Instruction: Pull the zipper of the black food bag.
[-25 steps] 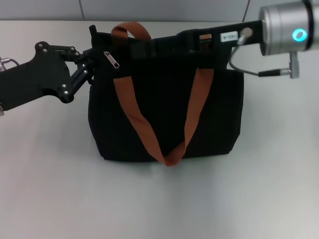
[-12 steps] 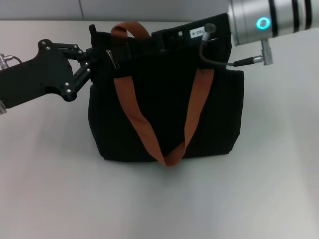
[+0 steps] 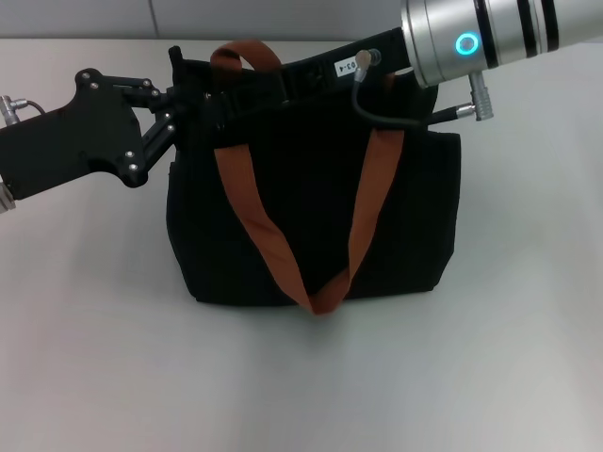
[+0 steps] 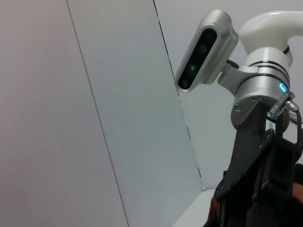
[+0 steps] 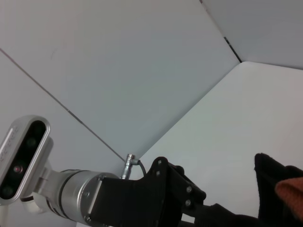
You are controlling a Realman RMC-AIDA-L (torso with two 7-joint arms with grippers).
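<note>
The black food bag (image 3: 311,217) stands upright in the middle of the table in the head view, one rust-orange handle (image 3: 250,202) hanging down its front and the other sticking up above its top edge. My left gripper (image 3: 181,105) is at the bag's top left corner and is shut on the fabric there. My right gripper (image 3: 226,99) reaches in from the right along the bag's top edge, and its tip is near the top left end of the zip line. The zipper pull is hidden behind the right gripper. A corner of the bag (image 5: 272,170) shows in the right wrist view.
The bag stands on a pale table (image 3: 94,330) with a grey wall behind it. The right arm's silver wrist (image 3: 471,38) hangs over the bag's top right. The left wrist view shows the right arm (image 4: 260,94), and the right wrist view shows the left arm (image 5: 142,198).
My right gripper has moved left along the bag's top edge and now covers the silver zipper pull that showed before. My left gripper has kept its place at the bag's corner.
</note>
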